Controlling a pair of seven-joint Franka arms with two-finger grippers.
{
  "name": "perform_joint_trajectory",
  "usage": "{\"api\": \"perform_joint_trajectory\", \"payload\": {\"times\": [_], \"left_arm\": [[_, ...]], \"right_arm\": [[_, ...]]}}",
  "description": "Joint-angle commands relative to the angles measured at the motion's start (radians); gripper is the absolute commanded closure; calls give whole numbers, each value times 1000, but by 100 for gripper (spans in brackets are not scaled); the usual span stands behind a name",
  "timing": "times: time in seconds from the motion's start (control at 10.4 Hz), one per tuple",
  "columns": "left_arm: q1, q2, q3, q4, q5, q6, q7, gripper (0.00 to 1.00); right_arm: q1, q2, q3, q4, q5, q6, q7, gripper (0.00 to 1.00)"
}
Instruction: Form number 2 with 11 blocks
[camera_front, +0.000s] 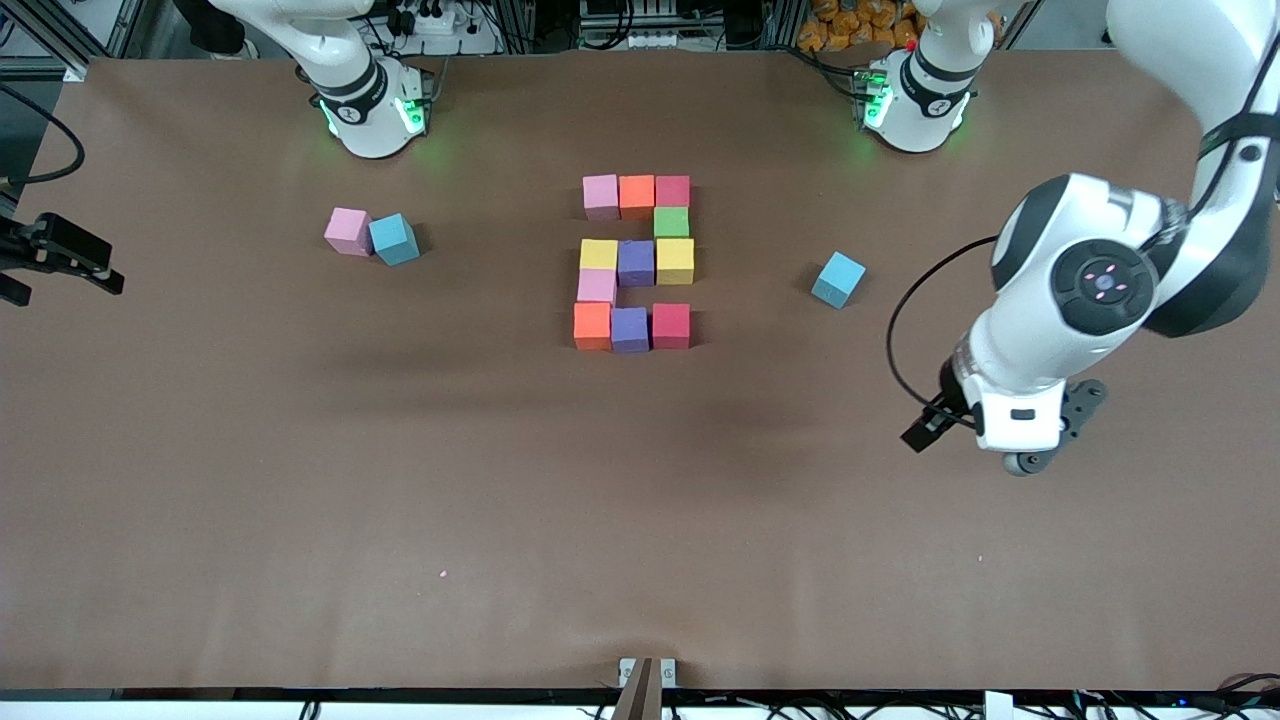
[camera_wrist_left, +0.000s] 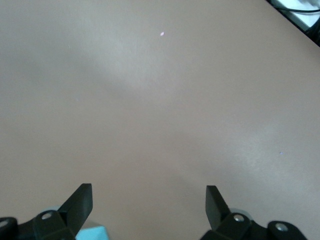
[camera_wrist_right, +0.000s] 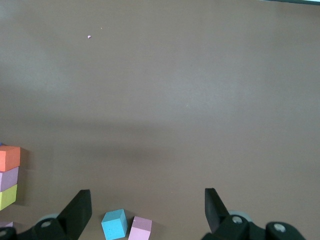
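Blocks (camera_front: 635, 262): eleven touching cubes forming the number 2 at mid-surface (camera_front: 300, 500). Left tool (camera_wrist_left: 149, 202) wide, empty, over bare surface at its arm's end. Right tool (camera_wrist_right: 147, 205) wide, empty, above spare pink cube (camera_front: 347, 230) and blue cube (camera_front: 394, 239). Risk: a passing arm nudging the digit apart.

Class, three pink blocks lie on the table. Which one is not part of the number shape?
The pink block toward the right arm's end of the table. It touches only a light-blue block, well apart from the digit, which holds the two other pink blocks.
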Motion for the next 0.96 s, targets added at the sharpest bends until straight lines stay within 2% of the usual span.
{"api": "perform_joint_trajectory", "payload": {"times": [0.0, 0.39, 0.48, 0.58, 0.67, 0.87], "left_arm": [[18, -57, 16, -15, 19, -22, 172, 0], [37, -85, 20, -1, 21, -22, 410, 0], [35, -120, 31, 0, 4, -22, 494, 0], [-10, -155, 118, -1, -11, -22, 586, 0], [-73, -186, 213, -4, -80, -42, 693, 0], [-84, -250, 325, -9, -249, -88, 888, 0]], "right_arm": [[-2, 4, 1, 15, -14, -5, 0, 0], [-7, 4, -4, 15, -14, -5, 0, 0], [-5, 6, -4, 13, -14, -5, 0, 0], [-5, 6, -4, 12, -14, -5, 0, 0], [-5, 6, -4, 12, -14, -5, 0, 0], [-7, 6, -4, 12, -14, -5, 0, 0]]}}
